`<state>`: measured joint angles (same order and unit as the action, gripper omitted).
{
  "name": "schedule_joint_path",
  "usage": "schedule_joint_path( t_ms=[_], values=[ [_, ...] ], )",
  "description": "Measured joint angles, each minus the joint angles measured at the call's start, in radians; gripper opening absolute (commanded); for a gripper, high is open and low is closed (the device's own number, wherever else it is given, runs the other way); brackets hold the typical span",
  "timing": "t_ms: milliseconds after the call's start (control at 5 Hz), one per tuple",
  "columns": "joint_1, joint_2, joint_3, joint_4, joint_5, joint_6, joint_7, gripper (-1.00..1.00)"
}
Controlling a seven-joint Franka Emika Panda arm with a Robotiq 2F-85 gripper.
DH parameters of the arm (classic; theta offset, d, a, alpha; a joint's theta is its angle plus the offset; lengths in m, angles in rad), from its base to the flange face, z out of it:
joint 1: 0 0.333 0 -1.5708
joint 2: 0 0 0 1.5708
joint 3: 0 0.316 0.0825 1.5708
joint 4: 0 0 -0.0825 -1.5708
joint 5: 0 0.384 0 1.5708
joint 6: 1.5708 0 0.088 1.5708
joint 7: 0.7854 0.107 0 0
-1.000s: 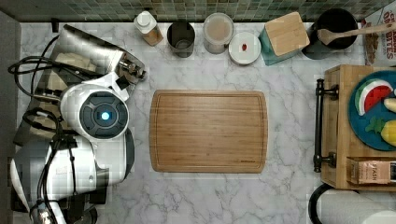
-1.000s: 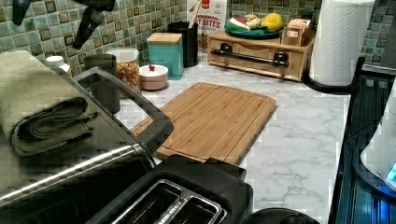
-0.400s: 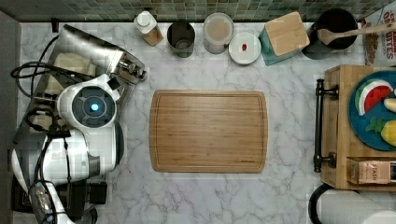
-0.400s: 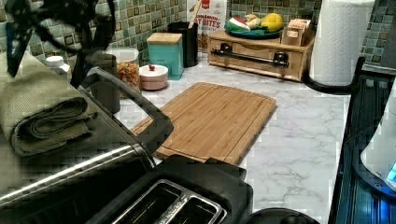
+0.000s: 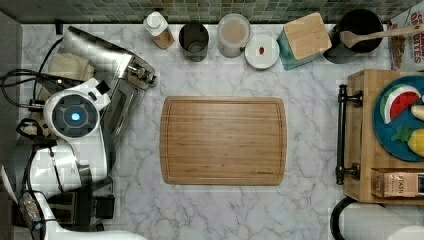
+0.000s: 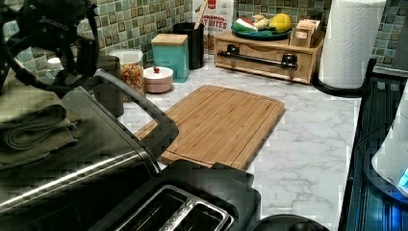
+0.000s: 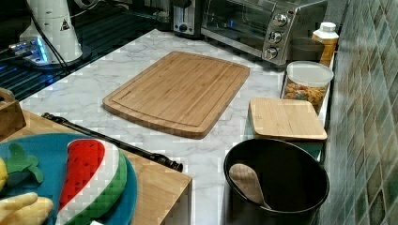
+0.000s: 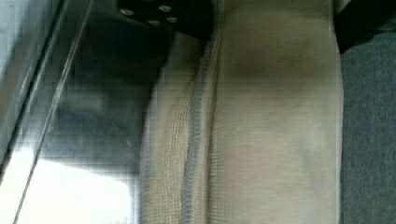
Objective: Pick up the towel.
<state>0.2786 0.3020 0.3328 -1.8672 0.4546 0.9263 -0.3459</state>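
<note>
The towel (image 8: 266, 140) lies folded in soft layers on top of the oven (image 5: 117, 67), at the far left of the counter in the top view. In the left view its stacked folds sit at the left edge, on the oven's dark roof. The gripper (image 8: 275, 28) is right down at the cloth in the wrist view. Its fingers (image 8: 163, 14) stand apart, one on each side of the upper fold, so it is spread wide and has nothing clamped (whether the pads touch the fabric I cannot tell). The arm (image 5: 75, 115) hangs over the oven's left end in the top view, its round white joint with a blue light covering most of the towel. Near the oven, in the left view, is a black toaster (image 6: 178, 211) with two slots. The board (image 5: 223, 141) lies flat and bare on the marble counter (image 5: 310, 210), to the oven's right in the top view. Along the tiled wall stand a bottle (image 5: 158, 29), a dark cup (image 5: 194, 40), a jar (image 5: 234, 34), a small lidded dish (image 5: 261, 51), a teal box (image 5: 306, 36) with a wooden lid, and a black pot (image 5: 356, 36) holding a wooden spoon (image 5: 375, 35). A wooden tray (image 5: 362, 135) with toy fruit on a blue plate (image 5: 395, 130) is at the top view's right edge.
</note>
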Motion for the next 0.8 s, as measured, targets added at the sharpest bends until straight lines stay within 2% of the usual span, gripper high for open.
schedule_joint_path(
  t_ms=[200,400,800],
  values=[
    [0.024,0.023,-0.024,0.074,-0.06,-0.01,0.121,-1.0],
    [0.02,0.026,-0.048,0.118,-0.071,-0.046,0.141,-1.0],
    [-0.014,0.024,-0.063,0.116,-0.059,-0.079,0.126,-1.0]
  ],
)
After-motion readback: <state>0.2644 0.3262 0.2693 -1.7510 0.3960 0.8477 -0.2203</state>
